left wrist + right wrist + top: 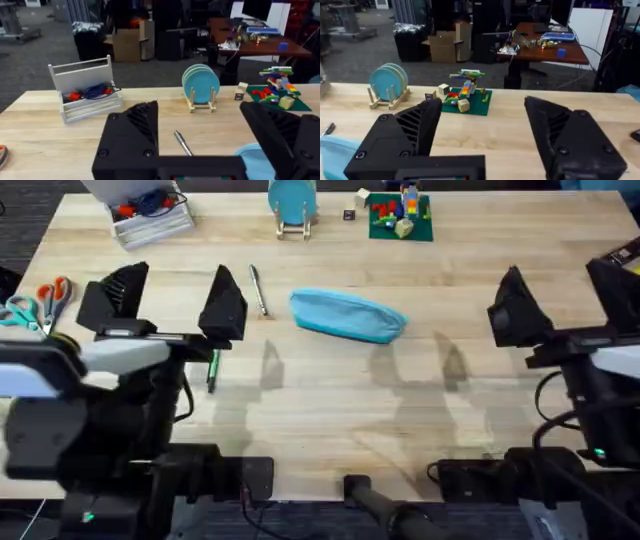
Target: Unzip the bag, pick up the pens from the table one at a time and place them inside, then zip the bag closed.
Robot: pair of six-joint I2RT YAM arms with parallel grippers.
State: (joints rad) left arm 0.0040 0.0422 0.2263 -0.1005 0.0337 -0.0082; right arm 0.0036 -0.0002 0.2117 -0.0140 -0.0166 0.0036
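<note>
The light blue bag (348, 315) lies zipped at the middle of the table (330, 420), and its edge also shows in the wrist views (252, 157) (335, 150). The silver pen (258, 288) (183, 143) lies just left of it. The green pen (212, 368) lies nearer the front, partly under my left arm. My left gripper (172, 298) (200, 120) hovers open left of the bag, holding nothing, with the silver pen ahead between its fingers. My right gripper (562, 298) (482, 107) hangs open and empty to the right of the bag.
Orange- and teal-handled scissors (40, 300) lie at the left edge. Along the back stand a white caddy (150, 215), blue plates in a wooden rack (292, 205), a small cube (348, 215) and a green brick plate (400, 218). Bare wood stretches in front of the bag.
</note>
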